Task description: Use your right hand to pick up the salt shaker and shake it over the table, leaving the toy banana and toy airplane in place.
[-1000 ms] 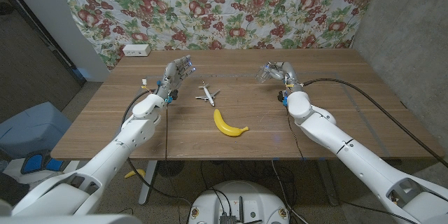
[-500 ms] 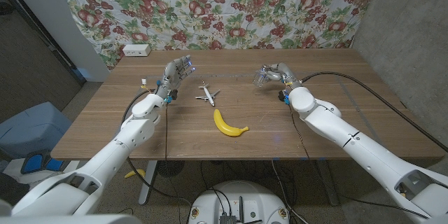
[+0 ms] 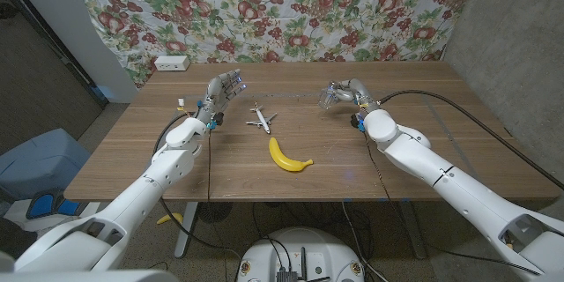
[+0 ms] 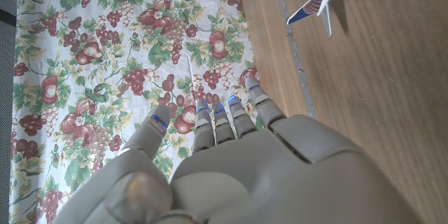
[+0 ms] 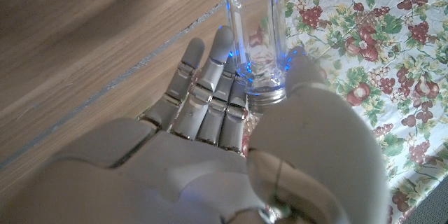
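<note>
While the right hand (image 3: 346, 93) reaches out over the table (image 3: 423, 154) to the right of the toy airplane (image 3: 260, 119), fingers grasping the clear salt shaker (image 5: 255, 35), its metal cap sits between thumb and fingers (image 5: 210, 77) and the glass body juts past the fingertips. Head view: shaker half hidden by the hand, contents unreadable. Left hand (image 3: 220, 91) raised left of the airplane, fingers spread, holding nothing; toy banana (image 3: 287, 157) lies just nearer than the airplane.
</note>
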Action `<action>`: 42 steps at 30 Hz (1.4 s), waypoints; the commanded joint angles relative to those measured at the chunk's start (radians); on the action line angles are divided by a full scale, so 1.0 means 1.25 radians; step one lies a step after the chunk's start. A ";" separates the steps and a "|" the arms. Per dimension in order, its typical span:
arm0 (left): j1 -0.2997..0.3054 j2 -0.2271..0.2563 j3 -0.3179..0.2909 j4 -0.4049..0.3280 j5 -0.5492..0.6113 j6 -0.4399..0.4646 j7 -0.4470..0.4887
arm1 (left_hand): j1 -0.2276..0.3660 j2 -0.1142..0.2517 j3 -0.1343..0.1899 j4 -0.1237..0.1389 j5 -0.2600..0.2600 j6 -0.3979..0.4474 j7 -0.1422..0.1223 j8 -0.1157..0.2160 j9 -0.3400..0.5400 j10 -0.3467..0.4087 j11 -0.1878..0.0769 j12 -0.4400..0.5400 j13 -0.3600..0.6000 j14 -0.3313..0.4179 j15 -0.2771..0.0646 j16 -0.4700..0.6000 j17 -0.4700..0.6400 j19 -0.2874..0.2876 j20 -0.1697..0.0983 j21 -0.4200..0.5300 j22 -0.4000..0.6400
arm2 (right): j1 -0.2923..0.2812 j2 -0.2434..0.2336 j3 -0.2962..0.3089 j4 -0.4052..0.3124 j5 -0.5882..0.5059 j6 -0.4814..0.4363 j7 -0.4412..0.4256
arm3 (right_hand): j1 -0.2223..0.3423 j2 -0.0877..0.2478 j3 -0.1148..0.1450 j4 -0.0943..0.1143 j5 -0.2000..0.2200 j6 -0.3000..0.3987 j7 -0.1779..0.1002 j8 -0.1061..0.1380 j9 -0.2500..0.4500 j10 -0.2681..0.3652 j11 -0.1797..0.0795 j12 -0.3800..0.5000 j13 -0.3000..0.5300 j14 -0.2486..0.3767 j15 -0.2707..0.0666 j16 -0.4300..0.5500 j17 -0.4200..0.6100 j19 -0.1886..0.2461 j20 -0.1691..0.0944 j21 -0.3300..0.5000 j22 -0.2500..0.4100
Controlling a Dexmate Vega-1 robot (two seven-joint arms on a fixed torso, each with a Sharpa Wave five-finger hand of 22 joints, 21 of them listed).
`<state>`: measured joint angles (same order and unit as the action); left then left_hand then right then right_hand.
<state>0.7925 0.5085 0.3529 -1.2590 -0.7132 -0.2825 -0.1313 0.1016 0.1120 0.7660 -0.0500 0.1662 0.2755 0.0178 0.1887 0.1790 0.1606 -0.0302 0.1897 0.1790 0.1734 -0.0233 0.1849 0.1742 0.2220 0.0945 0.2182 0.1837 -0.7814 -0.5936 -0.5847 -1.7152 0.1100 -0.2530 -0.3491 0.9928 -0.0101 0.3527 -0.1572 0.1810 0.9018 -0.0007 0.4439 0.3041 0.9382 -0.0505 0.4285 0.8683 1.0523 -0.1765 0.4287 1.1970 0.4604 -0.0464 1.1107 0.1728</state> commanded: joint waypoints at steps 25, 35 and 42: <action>0.031 0.010 -0.003 -0.049 0.006 0.002 0.030 | -0.008 0.043 0.004 0.005 0.003 0.017 -0.005 0.006 0.003 0.009 0.000 0.006 0.001 0.004 0.004 0.000 0.002 0.006 0.000 -0.002 0.004 | -0.110 0.253 0.087 0.197 -0.125 0.373 -0.478 | 0.103 0.097 0.081 0.002 0.002 0.045 -0.037 -0.004 0.014 0.098 -0.086 -0.004 0.000 0.007 -0.034 0.000 0.000 0.003 -0.080 0.002 0.001; 0.045 0.015 -0.005 -0.067 0.007 -0.001 0.037 | -0.008 0.043 0.004 0.005 0.003 0.017 -0.005 0.005 0.003 0.009 -0.001 0.006 0.001 0.004 0.004 0.000 0.002 0.006 -0.001 -0.002 0.004 | -0.123 0.241 0.090 0.190 -0.145 0.393 -0.466 | 0.102 0.097 0.081 0.003 0.001 0.045 -0.038 -0.004 0.016 0.097 -0.089 -0.006 0.000 0.007 -0.032 -0.001 -0.001 0.002 -0.082 0.001 0.001; 0.049 0.016 -0.007 -0.071 0.005 -0.003 0.035 | -0.009 0.043 0.005 0.005 0.003 0.017 -0.006 0.004 0.003 0.009 -0.001 0.006 0.001 0.004 0.003 0.000 0.002 0.006 0.000 -0.002 0.004 | -0.122 0.217 0.083 0.198 -0.175 0.428 -0.443 | 0.101 0.097 0.081 0.003 0.001 0.045 -0.040 -0.005 0.016 0.096 -0.090 -0.007 -0.001 0.006 -0.033 -0.002 -0.001 0.000 -0.083 0.000 0.001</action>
<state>0.8425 0.5248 0.3474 -1.3346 -0.7064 -0.2780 -0.0914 0.1016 0.1120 0.7701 -0.0459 0.1662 0.2879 0.0125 0.1927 0.1790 0.1605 -0.0302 0.1897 0.1791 0.1734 -0.0233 0.1849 0.1742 0.2220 0.0945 0.2182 0.1837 -0.9214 -0.2956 -0.4788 -1.4827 -0.0648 0.2298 -0.9212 0.9928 -0.0101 0.3527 -0.1572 0.1788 0.9017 -0.0007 0.4310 0.3231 0.9484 -0.0534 0.4209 0.8640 1.0524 -0.1764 0.4293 1.1943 0.4604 -0.0463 1.1107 0.1723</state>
